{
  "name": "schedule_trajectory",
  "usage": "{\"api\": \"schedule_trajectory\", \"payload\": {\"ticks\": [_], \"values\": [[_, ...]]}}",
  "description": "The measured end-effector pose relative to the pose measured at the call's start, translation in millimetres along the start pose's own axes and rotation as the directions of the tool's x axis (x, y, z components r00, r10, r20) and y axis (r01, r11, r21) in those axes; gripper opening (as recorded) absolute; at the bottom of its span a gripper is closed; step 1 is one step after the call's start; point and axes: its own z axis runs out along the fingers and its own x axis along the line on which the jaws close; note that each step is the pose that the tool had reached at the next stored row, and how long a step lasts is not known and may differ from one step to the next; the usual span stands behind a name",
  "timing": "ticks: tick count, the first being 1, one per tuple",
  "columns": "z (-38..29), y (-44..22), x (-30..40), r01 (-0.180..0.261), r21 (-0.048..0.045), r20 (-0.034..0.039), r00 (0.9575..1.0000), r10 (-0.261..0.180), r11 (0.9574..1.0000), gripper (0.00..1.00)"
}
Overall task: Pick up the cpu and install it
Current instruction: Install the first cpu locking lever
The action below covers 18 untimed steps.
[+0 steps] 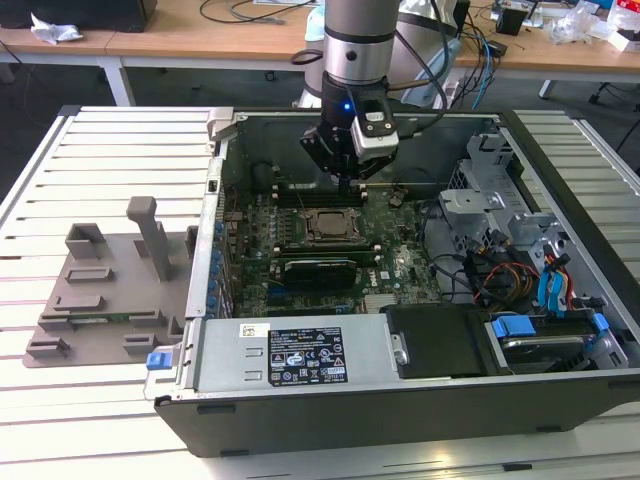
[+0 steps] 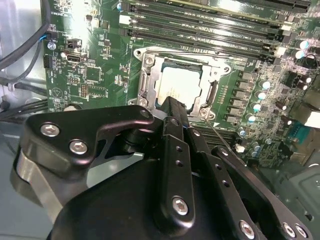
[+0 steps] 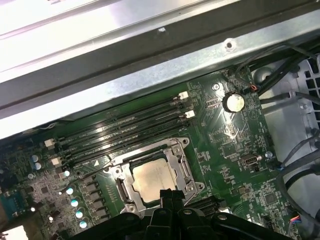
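Grey plastic tray [image 1: 105,290] sits on the slatted tabletop [image 1: 40,420] near the edge at the exterior view's left, with upright posts on it, just beside the open computer case [image 1: 420,400]. Case lies on its side and takes up the middle and the exterior view's right of the tabletop. Power supply [image 1: 295,352] runs along the case's near wall. Green motherboard [image 1: 300,235] is on the case floor, toward the tray side.

The cpu [image 2: 181,83] is seated in the socket frame [image 2: 146,82] on the motherboard, silver top facing up, lying flat. It shows in both wrist views; in the first wrist view it is at [image 3: 152,179], framed by the metal bracket. Memory slots [image 3: 125,132] run beside the socket on the far-wall side, all black and in parallel. Coin battery [image 3: 233,102] is on the board past the slot ends.

My hand [image 1: 346,178] hangs over the motherboard, above the socket, not touching the cpu. Fingers [image 2: 172,117] are pressed together with no gap between them and hold nothing; the tips point down near the socket's edge.

At the exterior view's right: drive cage [image 1: 480,190], a bundle of coloured cables [image 1: 500,280], and blue drive latches [image 1: 520,328] by the case's near corner.
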Motion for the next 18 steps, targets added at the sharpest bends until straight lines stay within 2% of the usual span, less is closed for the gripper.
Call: {"api": "schedule_trajectory", "payload": {"ticks": [6,11,15,18], "values": [[0.0,0.0,0.0,0.037,-0.0015,0.0021,0.9993,-0.037,0.9993,0.11],[0.0,0.0,0.0,0.084,-0.0033,0.0048,0.9964,-0.084,0.9964,0.11],[0.0,0.0,0.0,0.105,-0.0040,0.0060,0.9945,-0.105,0.9945,0.11],[0.0,0.0,0.0,0.151,-0.0056,0.0088,0.9886,-0.151,0.9886,0.11]]}}
